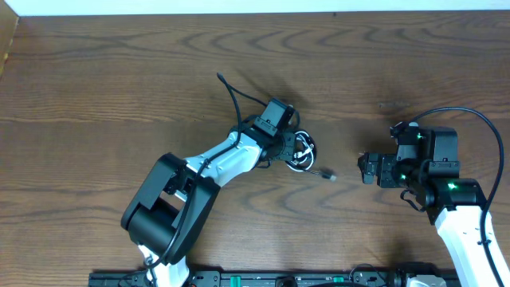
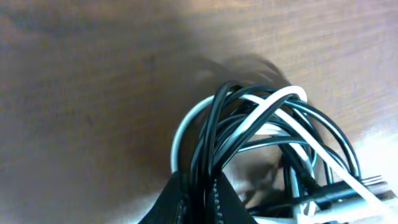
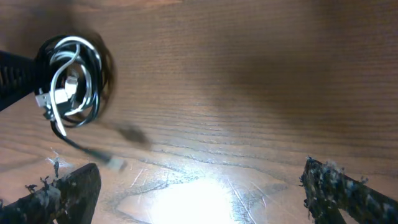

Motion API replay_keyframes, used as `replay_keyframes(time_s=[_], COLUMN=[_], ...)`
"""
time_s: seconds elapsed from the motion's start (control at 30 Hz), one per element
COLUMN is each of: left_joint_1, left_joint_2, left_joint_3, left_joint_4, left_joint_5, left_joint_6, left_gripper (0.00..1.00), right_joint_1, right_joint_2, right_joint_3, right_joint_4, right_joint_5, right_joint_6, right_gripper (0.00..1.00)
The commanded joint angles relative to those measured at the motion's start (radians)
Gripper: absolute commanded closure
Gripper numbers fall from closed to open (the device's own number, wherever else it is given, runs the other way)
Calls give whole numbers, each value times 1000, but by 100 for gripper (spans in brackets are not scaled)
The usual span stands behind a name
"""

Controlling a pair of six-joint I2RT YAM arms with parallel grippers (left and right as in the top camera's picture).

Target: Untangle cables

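Left claw (image 2: 196, 200) pinches shut on the cables (image 2: 264, 107), black & white coiled as one approx. midway btwn side edges of counter (image 1: 119, 80), right claw (image 3: 202, 193) gaping empty nearby: untangling barely begun, all separation left.

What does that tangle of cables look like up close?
The cables are a small coiled bundle of thin, glossy black and white cords looped through each other. One strand trails out, ending in a small plug. The left gripper is shut on several strands, near the middle of the wooden table.
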Motion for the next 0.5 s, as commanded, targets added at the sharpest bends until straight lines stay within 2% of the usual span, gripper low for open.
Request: replay_keyframes(time_s=[0.0,0.1,0.17,0.47], left_joint_1=[1,1,1,-19], left_joint_2=[-94,-192,-243,-356], left_joint_3=[4,4,4,3], left_joint_4=[-58,-144,-193,-291], left_joint_5=[98,269,317,381], left_joint_6=[5,129,182,222], left_gripper=[93,93,93,92], right_joint_1=[-2,-2,-1,54], right_joint_2=[0,0,0,0], right_joint_3=[16,16,16,16], right_joint_4=[-1,3,10,27], right_joint_5=[-67,-200,-264,-525], right_joint_6=[5,5,-1,-156], right_gripper=[1,1,1,3])
